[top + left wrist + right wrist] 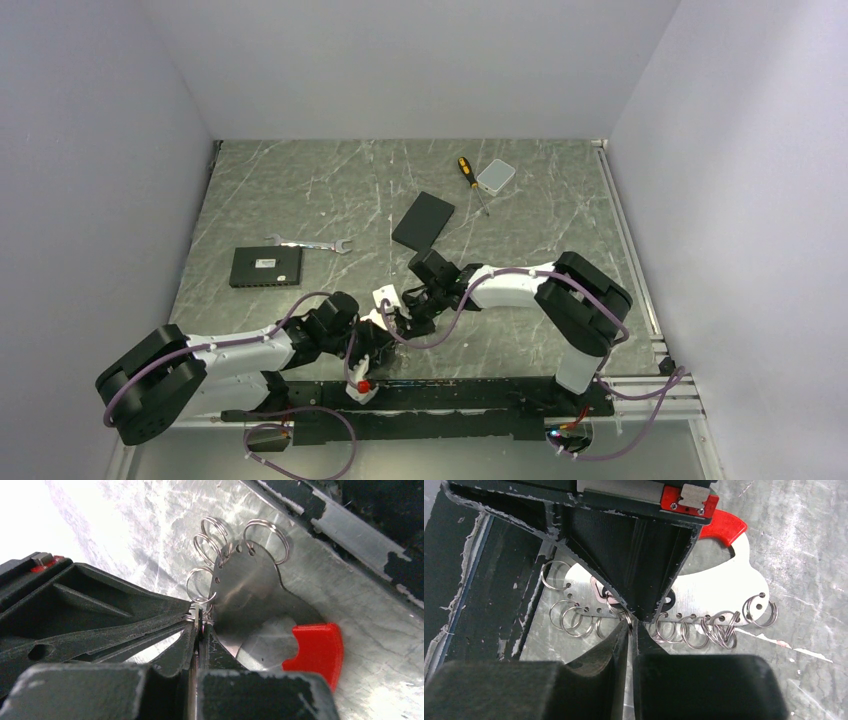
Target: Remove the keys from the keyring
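Now | left claw (200, 624) clenched on keyring (247, 587) | right claw (631, 632): nearly shut

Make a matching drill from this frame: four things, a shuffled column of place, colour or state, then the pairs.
Things:
1 wrench
2 screwdriver
3 small box
4 left gripper

Place, colour or state:
a shut on a split ring of the keyring
b yellow-and-black handle
c just past the black device, on the left
d white, at the far side

Pairs: 1-c, 2-b, 3-d, 4-a
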